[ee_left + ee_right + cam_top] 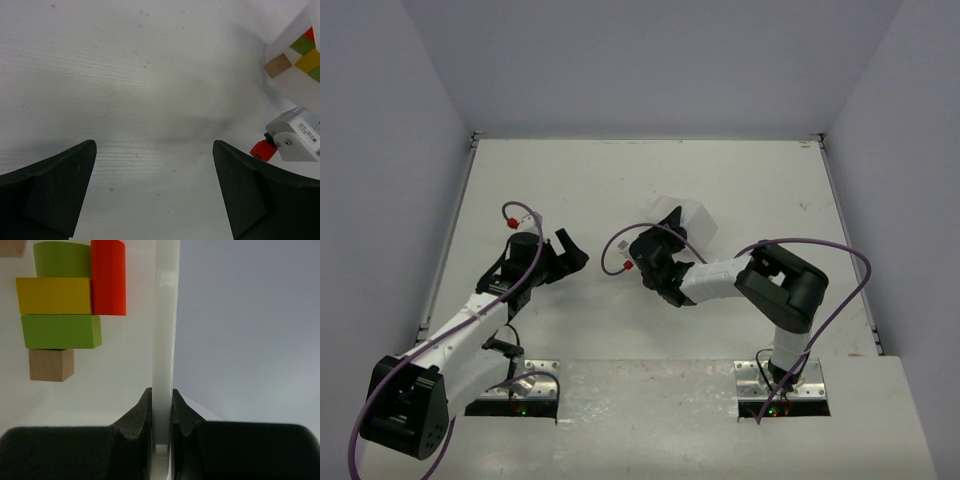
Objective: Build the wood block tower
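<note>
- My right gripper (161,407) is clamped tight on the rim of the white tray (165,315), mid-table.
- I see the wood blocks (54,295) bunched inside that tray, touching: lime green, yellow, red-orange, tan.
- My left gripper (154,147) is spread wide and holds nothing, over the table (150,75) left of the tray.

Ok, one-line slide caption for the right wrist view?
Right gripper clamps the rim of the white tray, green, yellow, red-orange and tan wood blocks clustered inside.
</note>
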Robot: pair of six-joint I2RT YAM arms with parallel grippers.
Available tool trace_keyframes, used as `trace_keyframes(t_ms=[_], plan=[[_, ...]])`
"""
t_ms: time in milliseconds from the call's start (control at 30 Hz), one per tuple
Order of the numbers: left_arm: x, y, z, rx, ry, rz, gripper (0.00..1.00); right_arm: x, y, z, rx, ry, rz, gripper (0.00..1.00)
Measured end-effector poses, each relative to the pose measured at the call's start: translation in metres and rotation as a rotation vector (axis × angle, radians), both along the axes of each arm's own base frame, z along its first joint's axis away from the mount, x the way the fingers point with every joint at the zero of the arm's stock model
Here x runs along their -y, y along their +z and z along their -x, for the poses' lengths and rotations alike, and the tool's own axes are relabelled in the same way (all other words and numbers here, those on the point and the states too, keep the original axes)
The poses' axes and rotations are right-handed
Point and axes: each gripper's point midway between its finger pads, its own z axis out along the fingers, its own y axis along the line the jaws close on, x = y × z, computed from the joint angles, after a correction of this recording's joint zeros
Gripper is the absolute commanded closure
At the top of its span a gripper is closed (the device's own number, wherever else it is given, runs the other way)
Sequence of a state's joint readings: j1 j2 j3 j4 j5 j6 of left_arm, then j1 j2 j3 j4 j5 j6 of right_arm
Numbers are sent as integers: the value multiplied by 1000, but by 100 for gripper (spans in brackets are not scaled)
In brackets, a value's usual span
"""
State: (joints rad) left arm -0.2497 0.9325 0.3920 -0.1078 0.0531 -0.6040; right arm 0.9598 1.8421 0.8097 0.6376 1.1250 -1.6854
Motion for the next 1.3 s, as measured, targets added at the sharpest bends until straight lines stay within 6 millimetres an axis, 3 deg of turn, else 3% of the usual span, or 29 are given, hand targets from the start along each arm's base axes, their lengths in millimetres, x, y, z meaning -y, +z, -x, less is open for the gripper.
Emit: trace_keyframes(t_ms=[300, 867, 1100, 1300], plan=[[0, -5, 1, -21, 1, -3, 0, -16, -4, 17, 18, 2, 29, 100], [4, -27, 6, -87, -14, -11, 0, -20, -8, 22, -8, -75, -14, 100], [6, -35, 4, -110, -23, -9, 0, -13, -7, 23, -25, -100, -62, 100], [8, -34, 0, -95, -25, -3, 0, 0, 2, 8, -81, -81, -182, 100]])
